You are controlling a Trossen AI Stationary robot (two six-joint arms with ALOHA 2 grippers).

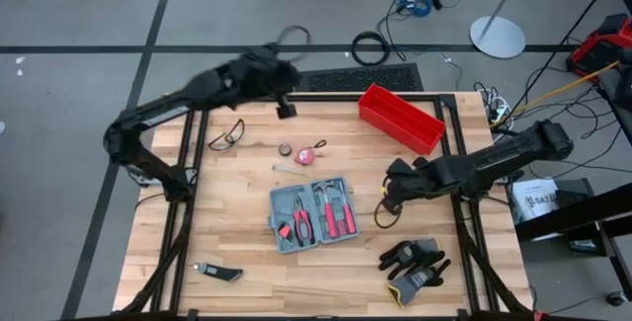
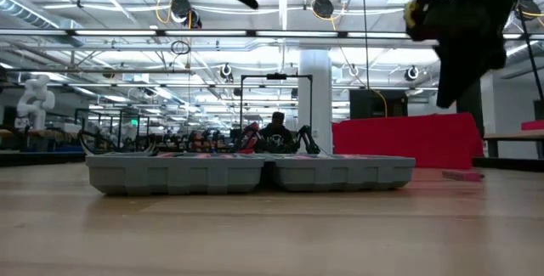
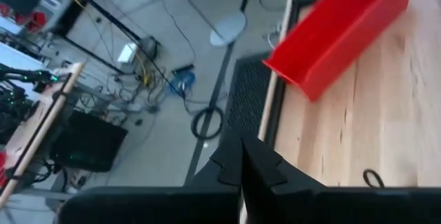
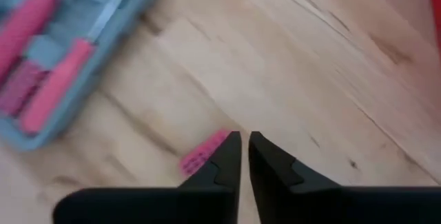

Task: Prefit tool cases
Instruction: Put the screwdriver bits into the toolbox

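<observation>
The tool case lies open mid-table, its slots already holding red-handled pliers and screwdrivers. A small red piece sits loose on the wood just beside it, under my right gripper, whose fingers stand barely apart, empty. A few tools remain outside, I judge. My left gripper moves pressed shut at the far edge.
</observation>
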